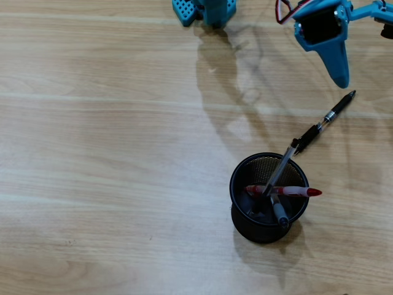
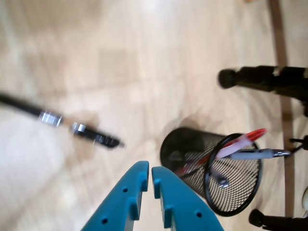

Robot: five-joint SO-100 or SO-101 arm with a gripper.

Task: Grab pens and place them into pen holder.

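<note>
A black mesh pen holder point(image 1: 245, 218) stands on the wooden table at the lower right of the overhead view. It holds a red pen point(image 1: 295, 191), a grey pen point(image 1: 279, 212) and a thin grey pen point(image 1: 282, 166) leaning on its rim. A black pen point(image 1: 325, 118) lies on the table just beyond the holder, up and to the right. My blue gripper point(image 1: 341, 80) hovers above that pen's far end, shut and empty. In the wrist view the gripper point(image 2: 149, 166) has its jaws nearly together, with the black pen point(image 2: 91, 136) to the left and the holder point(image 2: 178, 149) to the right.
The arm's blue base point(image 1: 206, 11) sits at the top edge of the overhead view. In the wrist view, black tripod legs point(image 2: 260, 77) stand beyond the holder and another leg point(image 2: 279, 221) is at the lower right.
</note>
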